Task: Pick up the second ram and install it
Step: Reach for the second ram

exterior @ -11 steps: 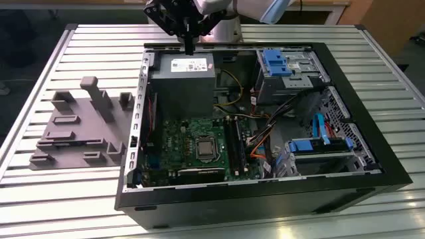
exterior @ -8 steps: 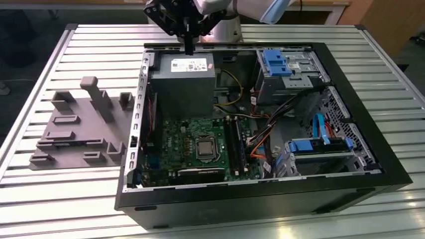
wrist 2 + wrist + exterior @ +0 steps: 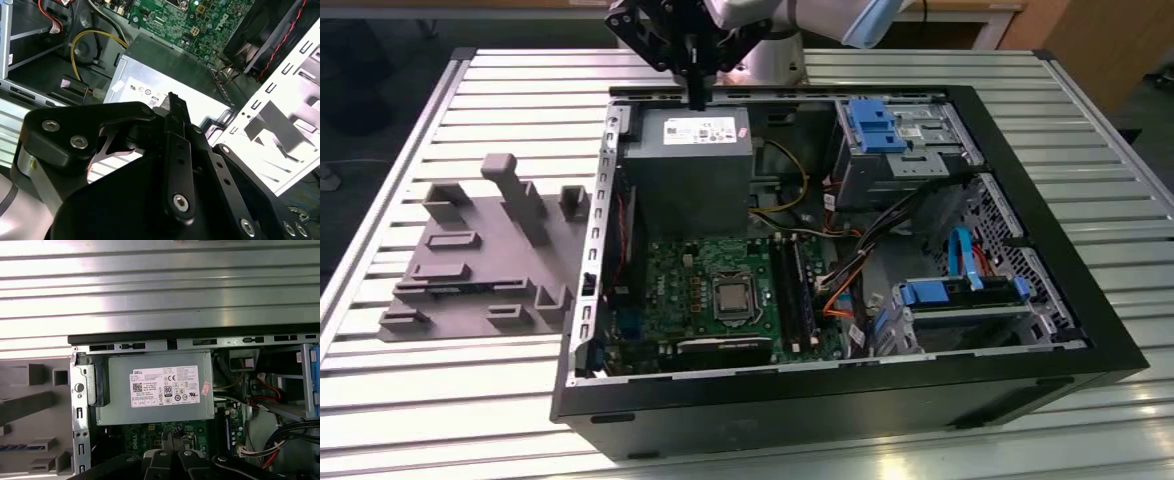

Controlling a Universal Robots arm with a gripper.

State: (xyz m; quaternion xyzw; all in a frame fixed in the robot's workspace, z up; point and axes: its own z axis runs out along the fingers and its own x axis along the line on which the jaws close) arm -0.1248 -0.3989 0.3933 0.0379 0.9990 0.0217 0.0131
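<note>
Stage: pickup not done | your pincer [image 3: 699, 98] closed, empty, upper centre over power supply [image 3: 687, 150] | second ram [image 3: 25, 446] lies in fixture [image 3: 467, 250], exterior view's left.

Pincer [image 3: 698, 98] clear above power supply [image 3: 680, 175]; cables [image 3: 838, 285], drive cages [image 3: 897, 150] flank motherboard [image 3: 698, 268].

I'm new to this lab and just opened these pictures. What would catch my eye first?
The open black computer case on the slatted table, its green motherboard exposed. The gripper hangs over the gray power supply at the case's far end, and a gray fixture sits at the exterior view's left.
</note>
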